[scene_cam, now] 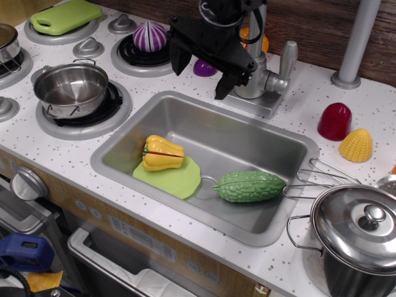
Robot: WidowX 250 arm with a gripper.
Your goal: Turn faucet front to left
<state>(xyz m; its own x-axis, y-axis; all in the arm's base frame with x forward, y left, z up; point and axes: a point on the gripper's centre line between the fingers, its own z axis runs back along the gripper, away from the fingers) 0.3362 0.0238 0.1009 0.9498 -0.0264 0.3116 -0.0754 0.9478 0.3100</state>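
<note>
The silver-grey faucet (255,80) stands on its square base plate (250,103) behind the sink (291,145). Its paddle lever (288,57) sticks up on the right and its tube spout (259,28) rises behind my arm. My black gripper (201,75) is open and empty. It hangs just left of and in front of the faucet body, over the sink's back rim. Its right fingertip (221,90) is close to the base plate's left end, and I cannot tell whether it touches. The arm hides part of the faucet.
In the sink lie a yellow pepper (162,152) on a green plate (176,179) and a green gourd (249,185). A purple eggplant (204,67) and onion (149,36) sit left, a steel pot (69,88) on a burner. A lidded pot (362,238), whisk (322,179), red piece (335,120), corn (356,145) and grey pole (354,43) are right.
</note>
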